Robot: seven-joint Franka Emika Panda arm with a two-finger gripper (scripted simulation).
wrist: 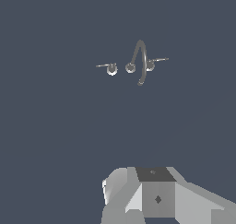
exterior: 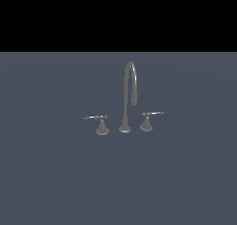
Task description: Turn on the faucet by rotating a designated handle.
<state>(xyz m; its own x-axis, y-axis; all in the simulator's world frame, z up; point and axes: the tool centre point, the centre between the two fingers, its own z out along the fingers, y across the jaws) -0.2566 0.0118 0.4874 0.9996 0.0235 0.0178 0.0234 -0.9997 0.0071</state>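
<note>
Nothing done: gripper point(wrist: 138, 216) well apart from the faucet point(exterior: 127, 99), handle point(exterior: 98, 120) untouched, claw's state impossible to tell.

robot body point(wrist: 156, 197) in wrist view: blocky light-grey & white panels w/ dark top plate, small diamond mark.

Faucet point(exterior: 126, 99): dull grey metal, smooth, faint sheen on spout bend. Both levers same finish, handle point(exterior: 99, 123) included. Floor point(exterior: 46, 173): flat matt slate-blue, untextured. Arm body point(wrist: 156, 197): matt light-grey, faceted, plastic-looking.
</note>
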